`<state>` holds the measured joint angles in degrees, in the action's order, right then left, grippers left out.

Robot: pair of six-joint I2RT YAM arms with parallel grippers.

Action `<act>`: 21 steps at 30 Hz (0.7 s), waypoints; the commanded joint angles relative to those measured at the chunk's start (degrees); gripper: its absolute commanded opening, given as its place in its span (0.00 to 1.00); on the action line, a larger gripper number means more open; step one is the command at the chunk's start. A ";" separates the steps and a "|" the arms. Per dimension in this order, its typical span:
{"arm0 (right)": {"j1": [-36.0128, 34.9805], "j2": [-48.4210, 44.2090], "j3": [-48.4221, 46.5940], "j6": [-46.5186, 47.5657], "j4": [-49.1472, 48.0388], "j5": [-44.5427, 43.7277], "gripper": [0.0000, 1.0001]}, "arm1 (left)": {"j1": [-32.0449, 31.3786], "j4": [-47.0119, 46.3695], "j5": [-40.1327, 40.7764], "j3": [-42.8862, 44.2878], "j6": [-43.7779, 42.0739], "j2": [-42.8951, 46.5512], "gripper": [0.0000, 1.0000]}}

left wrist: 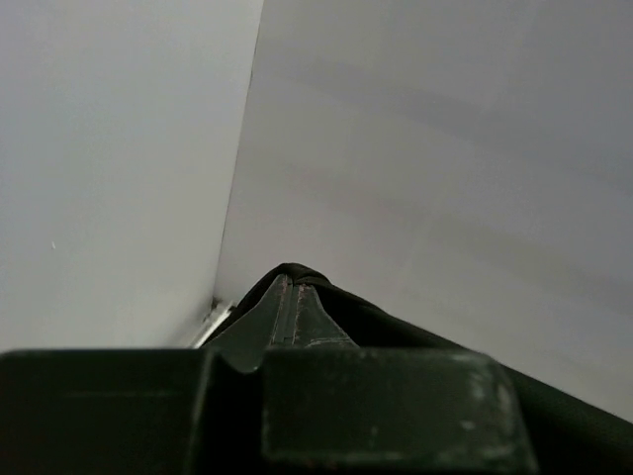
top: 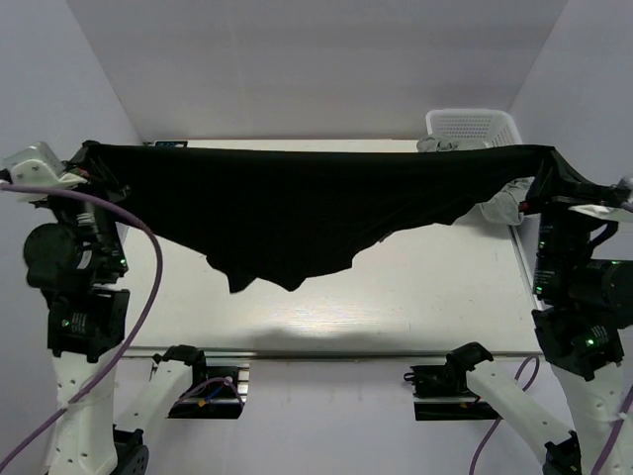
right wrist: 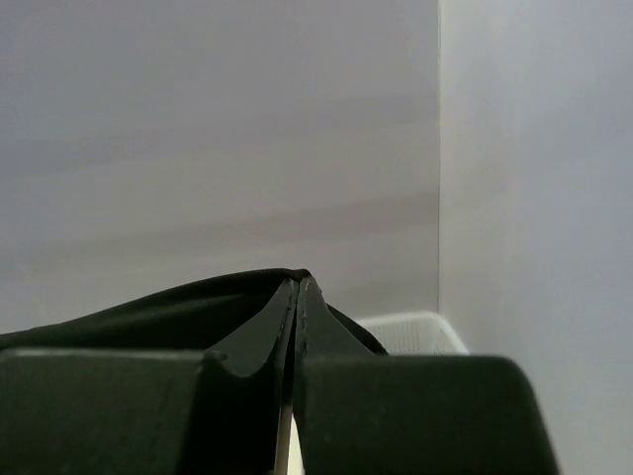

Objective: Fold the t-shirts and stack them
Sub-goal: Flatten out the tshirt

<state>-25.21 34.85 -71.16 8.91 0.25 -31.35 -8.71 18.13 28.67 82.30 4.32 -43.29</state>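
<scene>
The black t-shirt [top: 297, 208] hangs stretched in the air above the worktop [top: 425, 287], its lower edge sagging toward the near left. The left claw [top: 87, 158] pinches its left end and the right claw [top: 547, 158] its right end, both pressed tight on the cloth. What seem to be grey t-shirts [top: 502, 206] spill from the white basket [top: 475, 124] at the far right.

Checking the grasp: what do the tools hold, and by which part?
The black t-shirt, stretched in the air: left tool pinches one end of its upper edge, right tool the other end.

No readable text or label shows, as far as visible.
</scene>
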 commanded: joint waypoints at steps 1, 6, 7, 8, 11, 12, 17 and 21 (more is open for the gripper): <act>0.07 1.53 5.03 -2.83 -2.97 -4.04 0.00 | 0.18 -1.25 0.76 -6.86 1.13 -2.24 0.00; 0.08 7.67 16.54 -7.41 -9.38 -8.28 0.00 | 0.71 -2.31 3.33 -15.92 3.77 -9.42 0.00; 0.08 8.82 17.36 -8.46 -9.57 -8.28 0.00 | 0.71 -2.31 3.33 -17.16 5.86 -10.75 0.00; 0.25 11.79 18.06 -8.47 -10.00 -8.20 0.00 | 0.71 -2.31 3.94 -18.48 6.57 -12.16 0.00; 1.12 19.71 20.88 -10.93 -12.29 -7.85 0.00 | 1.23 -5.29 3.94 -23.14 7.81 -18.74 0.00; 1.30 25.30 20.88 -11.19 -12.55 -7.67 0.00 | 1.24 -6.86 3.94 -24.37 7.81 -20.76 0.00; 4.63 37.29 16.59 -10.67 -12.82 -4.61 0.00 | 2.38 -10.56 2.63 -21.23 8.43 -38.22 0.00; 7.10 47.66 10.27 -10.66 -12.65 -0.91 0.00 | 4.31 -12.24 0.53 -14.55 8.43 -48.53 0.00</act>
<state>-20.10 79.68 -53.95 -1.13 -7.51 -34.11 -6.22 10.37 30.50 61.91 11.92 -88.86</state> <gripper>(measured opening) 0.006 0.025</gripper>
